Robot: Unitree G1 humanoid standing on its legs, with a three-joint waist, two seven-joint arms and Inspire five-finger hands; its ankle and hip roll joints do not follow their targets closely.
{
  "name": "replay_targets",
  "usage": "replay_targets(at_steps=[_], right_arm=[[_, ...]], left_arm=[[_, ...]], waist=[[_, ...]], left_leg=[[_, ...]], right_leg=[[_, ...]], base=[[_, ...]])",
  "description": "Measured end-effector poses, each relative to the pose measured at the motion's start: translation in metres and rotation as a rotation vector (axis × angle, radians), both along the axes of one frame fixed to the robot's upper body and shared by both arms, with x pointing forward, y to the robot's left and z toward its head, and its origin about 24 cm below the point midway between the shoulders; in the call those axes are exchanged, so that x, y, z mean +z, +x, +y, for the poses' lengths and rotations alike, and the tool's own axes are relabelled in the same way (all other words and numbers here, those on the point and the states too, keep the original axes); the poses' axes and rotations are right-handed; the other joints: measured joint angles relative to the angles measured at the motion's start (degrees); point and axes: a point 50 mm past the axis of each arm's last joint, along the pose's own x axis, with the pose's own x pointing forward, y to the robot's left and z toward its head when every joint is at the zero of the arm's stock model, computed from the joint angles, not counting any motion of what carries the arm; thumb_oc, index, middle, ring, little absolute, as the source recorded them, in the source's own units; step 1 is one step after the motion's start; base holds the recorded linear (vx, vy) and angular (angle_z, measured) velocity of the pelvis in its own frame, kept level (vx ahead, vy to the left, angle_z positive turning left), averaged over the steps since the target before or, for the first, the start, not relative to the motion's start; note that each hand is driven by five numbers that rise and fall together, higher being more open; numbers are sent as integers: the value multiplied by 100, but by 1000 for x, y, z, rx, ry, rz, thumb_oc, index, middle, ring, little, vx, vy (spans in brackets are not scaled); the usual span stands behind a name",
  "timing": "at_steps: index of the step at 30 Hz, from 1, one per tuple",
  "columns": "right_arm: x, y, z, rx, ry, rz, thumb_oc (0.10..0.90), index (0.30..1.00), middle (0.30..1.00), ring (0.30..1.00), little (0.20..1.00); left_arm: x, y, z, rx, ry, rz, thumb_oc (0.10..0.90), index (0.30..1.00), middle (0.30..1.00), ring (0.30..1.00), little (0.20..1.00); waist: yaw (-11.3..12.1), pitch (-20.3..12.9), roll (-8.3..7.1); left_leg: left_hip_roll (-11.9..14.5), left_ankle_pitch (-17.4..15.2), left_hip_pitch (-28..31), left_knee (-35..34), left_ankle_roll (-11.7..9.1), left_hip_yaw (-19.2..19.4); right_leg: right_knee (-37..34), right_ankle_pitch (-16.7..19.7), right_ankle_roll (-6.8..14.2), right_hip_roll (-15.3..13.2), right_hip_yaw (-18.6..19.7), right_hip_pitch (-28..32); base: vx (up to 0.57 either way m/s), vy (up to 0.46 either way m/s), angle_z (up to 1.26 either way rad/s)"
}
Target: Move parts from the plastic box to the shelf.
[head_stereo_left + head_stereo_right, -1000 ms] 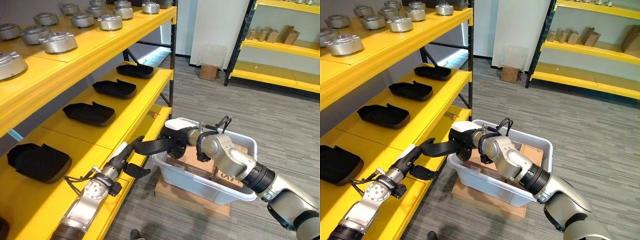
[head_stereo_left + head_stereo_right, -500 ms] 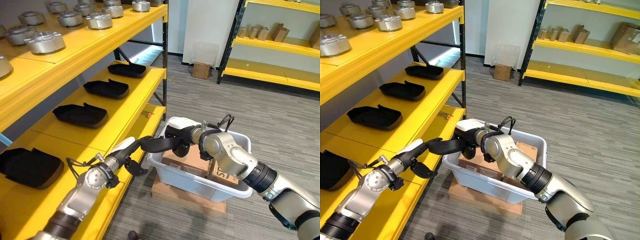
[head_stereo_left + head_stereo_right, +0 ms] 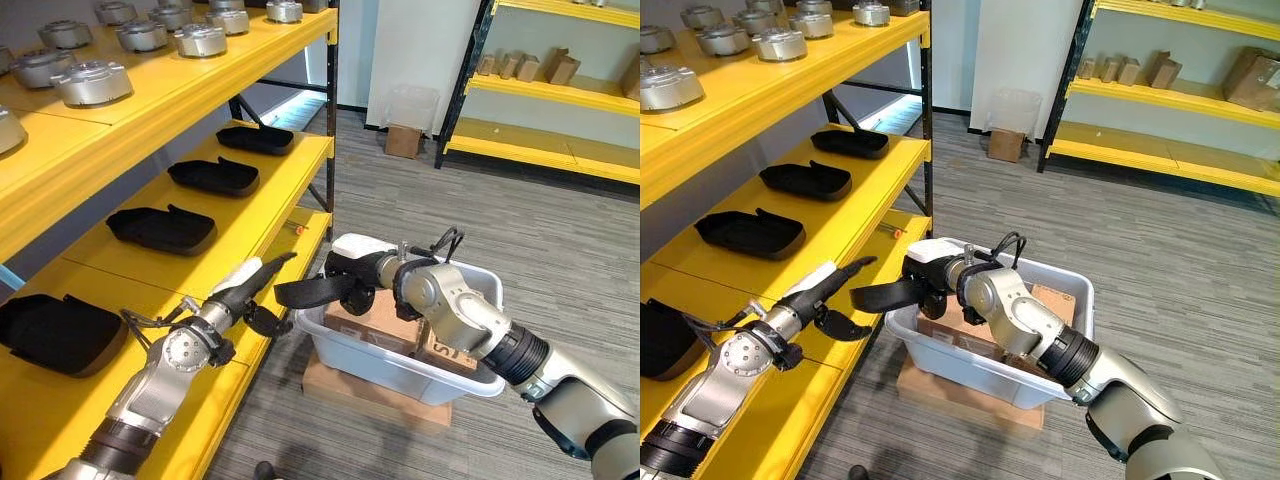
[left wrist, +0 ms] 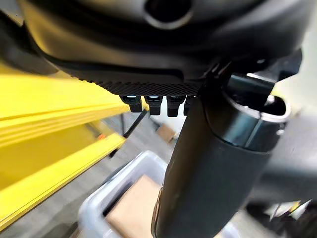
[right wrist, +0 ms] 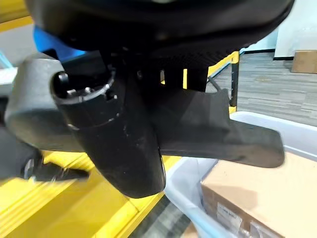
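The right hand (image 3: 352,281) grips a flat black part (image 3: 308,291) just above the near-left rim of the plastic box (image 3: 470,382), while the left hand (image 3: 243,296), fingers straight and released, hovers beside the yellow shelf (image 3: 255,235).

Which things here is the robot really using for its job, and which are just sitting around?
For the job:
- black part, held by the right hand
- plastic box
- yellow shelf with black parts
- left hand, open, by the shelf edge

Just sitting around:
- metal parts on the upper shelf
- cardboard box on the floor
- far shelf
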Motion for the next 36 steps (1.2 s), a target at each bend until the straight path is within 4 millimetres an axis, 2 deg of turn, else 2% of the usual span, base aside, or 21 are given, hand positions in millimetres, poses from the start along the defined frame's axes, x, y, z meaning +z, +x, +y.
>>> replay_targets(at_steps=[5,11,22,26,36], right_arm=[[-1,3,-3,-30,4,3,400,300,300,300,300],[1,5,-4,-54,41,18,400,300,300,300,300],[1,4,3,-49,56,35,400,300,300,300,300],[-3,4,2,-50,38,63,400,300,300,300,300],[-10,4,-5,-54,-27,57,400,300,300,300,300]], left_arm=[[1,2,-4,-4,-49,-10,900,1000,1000,1000,1000],[2,6,1,36,-48,-24,900,1000,1000,1000,1000],[8,1,-17,-128,-30,37,900,1000,1000,1000,1000],[0,2,-20,-156,-13,87,900,1000,1000,1000,1000],[-13,2,-37,-172,21,145,900,1000,1000,1000,1000]], waist=[[-2,-1,-3],[5,1,0],[-2,3,30],[-9,10,92],[-45,8,103]], left_leg=[[27,7,0,0,-11,-15],[28,9,0,1,-13,-16],[28,7,0,0,-12,-13],[30,9,-7,0,-14,-10],[30,18,-25,2,-22,27]], right_leg=[[0,-4,-2,29,1,8],[0,-4,-2,31,2,9],[0,-7,-6,29,0,8],[-1,-7,-7,32,6,-13],[2,-4,-10,34,37,-66]], base=[[0,0,0],[0,0,0],[0,0,0],[-6,0,-1],[-3,2,-1]])
